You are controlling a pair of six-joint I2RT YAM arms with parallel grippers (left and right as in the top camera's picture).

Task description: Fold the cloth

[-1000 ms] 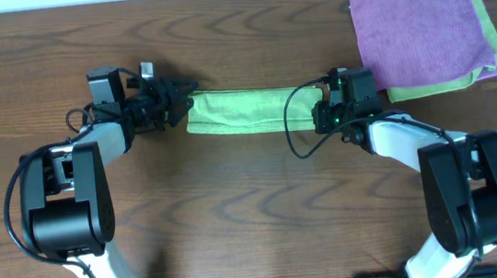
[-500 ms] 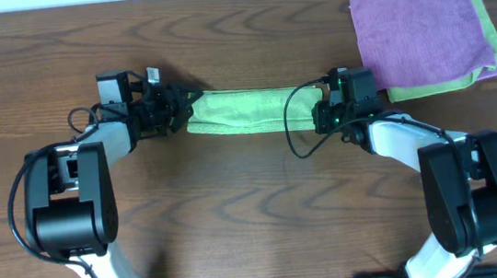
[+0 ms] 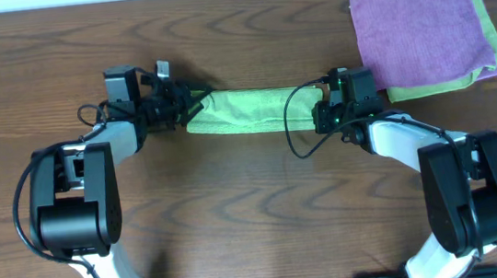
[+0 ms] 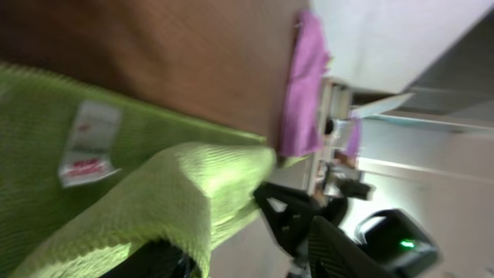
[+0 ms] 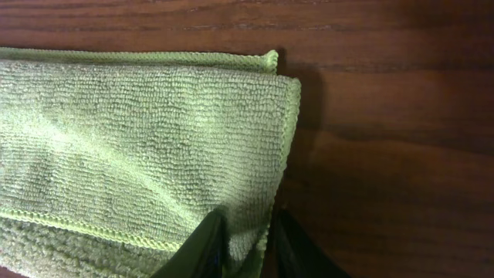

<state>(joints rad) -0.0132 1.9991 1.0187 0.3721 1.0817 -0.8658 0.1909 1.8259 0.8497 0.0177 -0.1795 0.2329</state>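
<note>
A lime green cloth (image 3: 244, 111) lies folded into a long strip across the middle of the table. My left gripper (image 3: 188, 106) is part open and closing at its left end, which is lifted and curled toward the right. In the left wrist view the raised green fold (image 4: 185, 193) drapes over my finger, and a white tag (image 4: 89, 143) shows on the layer below. My right gripper (image 3: 320, 116) is part open at the cloth's right end, pinning it to the table. The right wrist view shows the cloth's edge (image 5: 255, 232) between my two fingers.
A purple cloth (image 3: 417, 29) lies folded on top of other folded cloths (image 3: 490, 39) at the table's back right corner. The table (image 3: 256, 212) is dark wood.
My left gripper has moved right at the cloth's left end. The right gripper has stayed put.
</note>
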